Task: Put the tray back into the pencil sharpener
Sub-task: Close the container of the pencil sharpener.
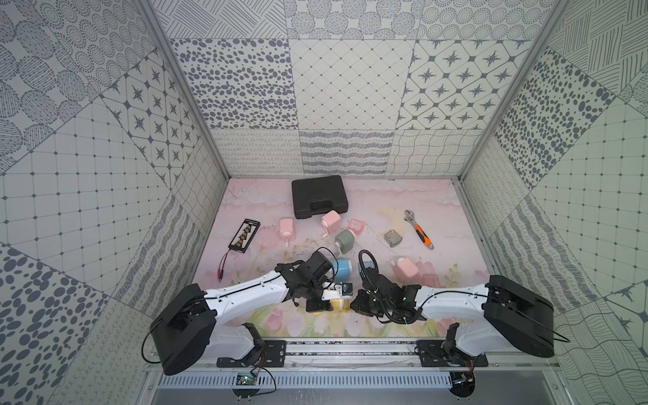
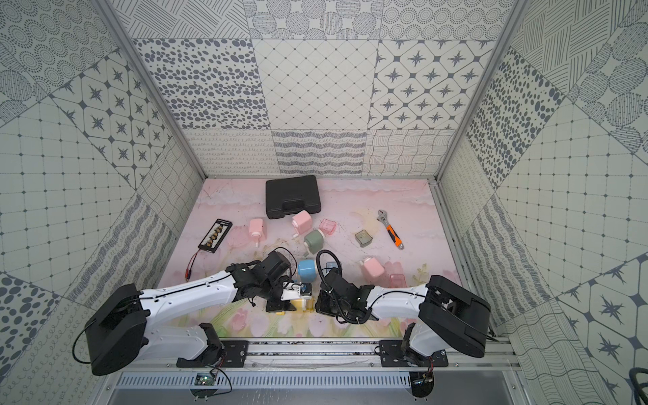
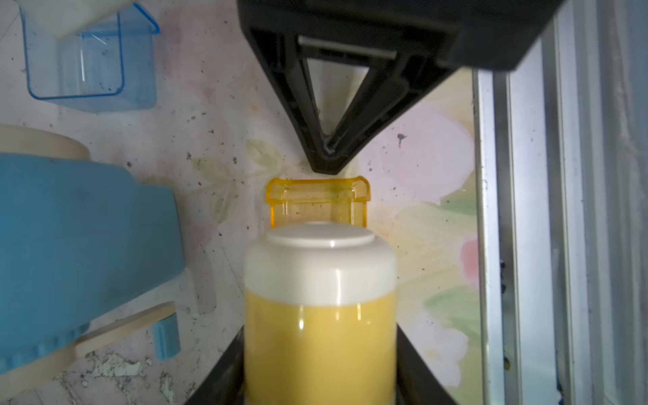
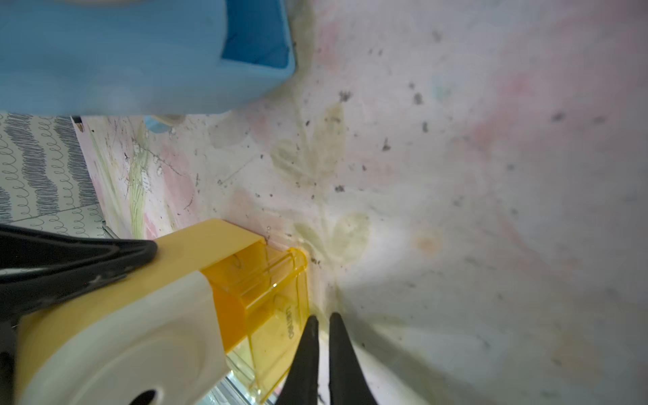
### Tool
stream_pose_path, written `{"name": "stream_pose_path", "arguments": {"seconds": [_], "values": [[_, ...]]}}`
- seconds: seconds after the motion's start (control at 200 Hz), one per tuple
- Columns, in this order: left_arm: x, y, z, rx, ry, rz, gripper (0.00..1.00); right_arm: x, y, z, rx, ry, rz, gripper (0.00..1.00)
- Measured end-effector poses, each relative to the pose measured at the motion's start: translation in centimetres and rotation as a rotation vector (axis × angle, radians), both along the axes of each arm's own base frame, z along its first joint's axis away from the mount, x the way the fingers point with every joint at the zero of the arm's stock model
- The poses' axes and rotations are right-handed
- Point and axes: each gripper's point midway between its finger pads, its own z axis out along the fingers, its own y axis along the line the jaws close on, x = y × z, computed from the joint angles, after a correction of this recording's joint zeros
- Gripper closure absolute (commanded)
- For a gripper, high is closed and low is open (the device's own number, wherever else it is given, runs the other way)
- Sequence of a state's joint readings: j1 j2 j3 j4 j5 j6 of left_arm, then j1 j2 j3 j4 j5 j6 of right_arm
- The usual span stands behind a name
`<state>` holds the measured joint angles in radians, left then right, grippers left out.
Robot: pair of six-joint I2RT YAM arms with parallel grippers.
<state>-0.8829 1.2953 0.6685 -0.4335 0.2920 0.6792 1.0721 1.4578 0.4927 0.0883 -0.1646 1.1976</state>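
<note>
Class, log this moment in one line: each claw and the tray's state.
left claw: shut on yellow sharpener | right claw: shut, tips at tray's outer end | tray: partly inserted, end protruding | next: push in

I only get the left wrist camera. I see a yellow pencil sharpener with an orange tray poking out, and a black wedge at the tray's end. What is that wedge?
Observer: The right arm's fingers. Its wrist camera shows two, close together, nothing between them, tips at the orange tray.
Operator: Are there sharpeners I can't see?
Observer: Yes. In both top views pink sharpeners and a green one lie farther back.
Operator: Anything else back there?
Observer: A black case and a wrench with an orange handle.
</note>
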Motion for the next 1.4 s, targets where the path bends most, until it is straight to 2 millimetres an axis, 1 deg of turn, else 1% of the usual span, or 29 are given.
{"name": "stream_pose_path", "arguments": {"seconds": [0.265,0.525,0.77,0.836,0.921,0.951,1.011,1.086,1.116,1.156,1.216,1.231,1.281,1.326,1.401], "values": [[0.0,0.0,0.0,-0.003,0.0,-0.002,0.7,-0.2,1.3,-0.1,0.049,0.016,0.027,0.89],[0.0,-0.1,0.0,-0.004,0.0,-0.002,0.7,-0.2,2.1,0.4,0.089,0.016,0.039,0.88],[0.0,-0.1,0.0,-0.005,0.0,0.001,0.71,-0.2,2.0,0.3,0.097,0.028,0.028,0.86],[0.0,0.0,0.2,-0.007,-0.005,0.006,0.72,-0.2,1.9,0.3,0.098,0.026,0.024,0.83],[0.2,0.2,0.6,-0.005,-0.023,0.02,0.73,-0.1,1.7,1.2,0.114,0.006,0.015,0.81],[0.2,0.2,0.9,-0.011,-0.031,0.027,0.74,0.0,1.5,1.8,0.121,-0.007,0.008,0.79],[0.3,0.3,2.0,-0.035,-0.048,0.047,0.75,0.2,0.9,3.7,0.148,-0.05,-0.008,0.76],[0.5,0.2,3.9,-0.088,-0.074,0.075,0.76,0.8,0.0,7.0,0.203,-0.131,-0.038,0.73],[0.5,0.1,5.0,-0.119,-0.086,0.092,0.78,1.0,-0.5,8.3,0.228,-0.168,-0.048,0.73],[0.7,0.0,6.3,-0.154,-0.101,0.113,0.84,1.2,-1.2,9.8,0.26,-0.212,-0.067,0.72],[0.9,0.1,8.1,-0.195,-0.118,0.154,1.0,1.5,-2.6,11.6,0.293,-0.271,-0.099,0.73],[1.0,0.2,8.6,-0.204,-0.124,0.17,1.0,1.5,-3.0,12.1,0.302,-0.288,-0.11,0.72],[1.4,0.4,9.9,-0.226,-0.138,0.218,1.0,1.8,-4.1,13.0,0.312,-0.323,-0.139,0.72],[1.9,0.7,11.1,-0.244,-0.154,0.274,1.0,2.0,-4.7,13.5,0.313,-0.346,-0.156,0.72],[2.9,1.5,12.8,-0.253,-0.176,0.383,1.0,2.3,-5.6,13.5,0.295,-0.369,-0.179,0.73]]}}
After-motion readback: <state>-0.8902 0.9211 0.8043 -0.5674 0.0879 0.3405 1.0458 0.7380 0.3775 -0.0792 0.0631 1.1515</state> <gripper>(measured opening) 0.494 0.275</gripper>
